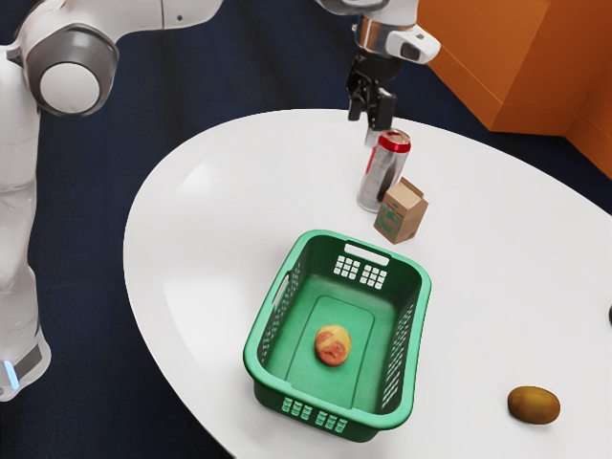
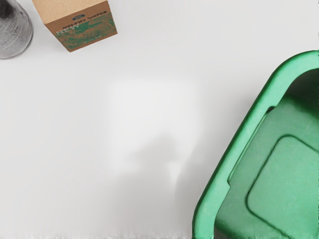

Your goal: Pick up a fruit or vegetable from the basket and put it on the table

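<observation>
Gripper [image 1: 371,119], raised, opening indeterminate, appears above the can [image 1: 383,172] in the exterior view. A red-and-yellow fruit [image 1: 333,345] lies inside the green basket [image 1: 256,344]; a brown fruit [image 1: 534,404] rests outside, on the white table [image 1: 182,268].

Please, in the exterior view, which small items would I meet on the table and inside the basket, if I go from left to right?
Peach → red-topped drink can → brown carton → kiwi → a dark thing cut off by the picture's edge.
</observation>
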You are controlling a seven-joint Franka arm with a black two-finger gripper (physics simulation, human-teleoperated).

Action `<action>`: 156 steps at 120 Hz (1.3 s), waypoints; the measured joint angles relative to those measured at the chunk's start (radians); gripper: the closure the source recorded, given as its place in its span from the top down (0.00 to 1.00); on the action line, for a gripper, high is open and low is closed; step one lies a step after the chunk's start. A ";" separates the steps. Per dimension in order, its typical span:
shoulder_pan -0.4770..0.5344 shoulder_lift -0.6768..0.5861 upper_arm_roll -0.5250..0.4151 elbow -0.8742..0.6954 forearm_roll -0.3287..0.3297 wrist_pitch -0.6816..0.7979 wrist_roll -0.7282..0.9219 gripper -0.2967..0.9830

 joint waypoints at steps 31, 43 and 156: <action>-0.004 0.001 0.001 0.002 -0.005 -0.024 0.029 0.77; 0.000 0.025 -0.003 0.071 0.001 -0.046 0.038 0.77; 0.003 -0.168 -0.616 -0.347 0.062 0.240 -0.574 0.77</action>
